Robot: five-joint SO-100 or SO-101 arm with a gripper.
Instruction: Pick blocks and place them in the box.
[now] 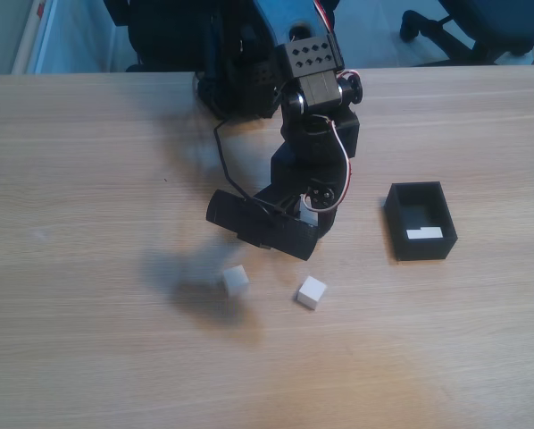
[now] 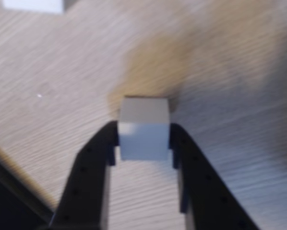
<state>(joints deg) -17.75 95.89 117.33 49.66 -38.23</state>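
Note:
In the wrist view my gripper (image 2: pixel 143 140) is shut on a white block (image 2: pixel 144 125), with one black finger pressed against each side of it above the wooden table. The picture is blurred by motion. In the fixed view that block (image 1: pixel 234 281) is mostly hidden, a pale patch among the gripper's black parts; another white block lies on the table below and to the left, and a soft shadow lies to its left. A third white block (image 1: pixel 311 292) lies on the table a little to the right; it also shows at the wrist view's top left corner (image 2: pixel 33 5). The black open-topped box (image 1: pixel 399 223) stands further right.
A flat white rectangular piece (image 1: pixel 425 234) lies inside the box. The arm's base (image 1: pixel 240 80) stands at the table's far edge, with chairs (image 1: pixel 481 27) behind it. Bare wood stretches to the left and toward the front.

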